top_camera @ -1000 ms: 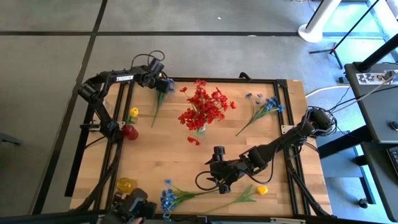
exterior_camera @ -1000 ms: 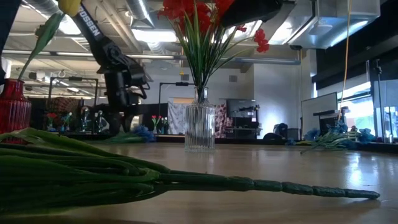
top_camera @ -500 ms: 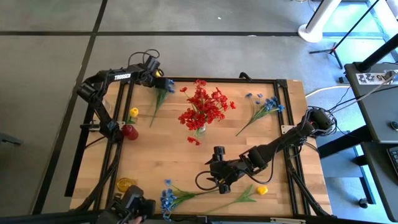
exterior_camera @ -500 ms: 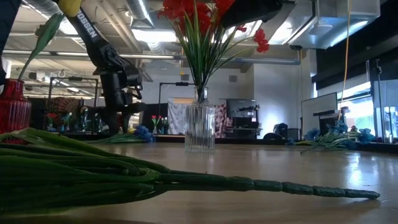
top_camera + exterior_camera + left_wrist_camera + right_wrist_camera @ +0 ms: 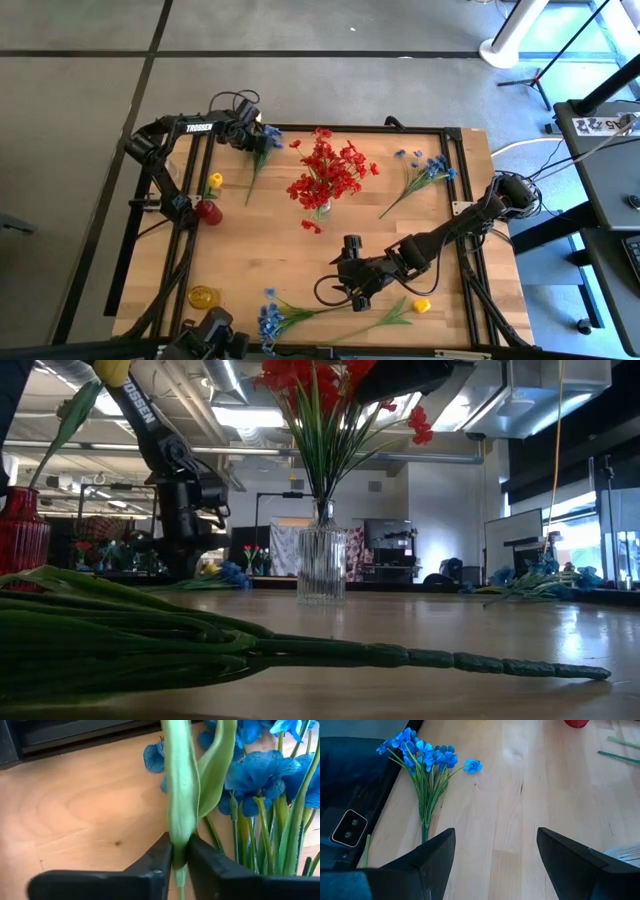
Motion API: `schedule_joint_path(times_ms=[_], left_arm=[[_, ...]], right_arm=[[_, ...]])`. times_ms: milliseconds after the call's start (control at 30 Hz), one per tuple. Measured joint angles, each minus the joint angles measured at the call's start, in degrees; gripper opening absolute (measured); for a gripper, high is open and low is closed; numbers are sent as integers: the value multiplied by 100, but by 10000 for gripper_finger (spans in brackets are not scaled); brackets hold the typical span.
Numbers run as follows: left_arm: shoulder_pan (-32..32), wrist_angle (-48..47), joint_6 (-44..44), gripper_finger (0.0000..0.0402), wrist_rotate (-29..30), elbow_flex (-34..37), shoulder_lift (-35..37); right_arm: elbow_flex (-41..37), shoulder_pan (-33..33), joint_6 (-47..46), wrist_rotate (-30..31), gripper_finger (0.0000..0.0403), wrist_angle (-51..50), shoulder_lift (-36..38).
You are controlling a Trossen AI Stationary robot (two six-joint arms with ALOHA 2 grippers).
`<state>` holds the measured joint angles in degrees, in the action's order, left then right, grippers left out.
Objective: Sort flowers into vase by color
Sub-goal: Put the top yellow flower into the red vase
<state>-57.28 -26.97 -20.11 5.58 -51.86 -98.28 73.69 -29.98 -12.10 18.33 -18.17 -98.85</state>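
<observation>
Pinching a green leaf of a yellow tulip [image 5: 260, 775] in the left gripper [image 5: 181, 865], jaws closed, behind the clear vase [image 5: 318, 208]. Not lifting yet. Right gripper [image 5: 492, 855] waiting, jaws open.

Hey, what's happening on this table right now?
A two-armed robot is sorting fake flowers by color. The left gripper is at the far left corner of the table, pinching a green leaf of a yellow tulip lying there. The right gripper waits open over the near middle. Red flowers already stand in a clear vase; other blue and yellow flowers are not yet sorted.
</observation>
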Motion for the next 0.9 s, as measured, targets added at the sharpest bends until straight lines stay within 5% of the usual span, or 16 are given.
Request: schedule_joint_path(times_ms=[200,333,533,900], left_arm=[[82,-167,152,10,-41,13,217],[295,-167,235,8,-201,13,1007],[1117,-46,444,6,-368,12,3112],[3535,-8,1129,9,-847,279,7234]], right_arm=[[0,-2,0,0,280,-1,-1],[0,0,31,0,280,-2,-2],[0,0,52,2,280,0,-2],[1,0,57,3,280,135,-2]])
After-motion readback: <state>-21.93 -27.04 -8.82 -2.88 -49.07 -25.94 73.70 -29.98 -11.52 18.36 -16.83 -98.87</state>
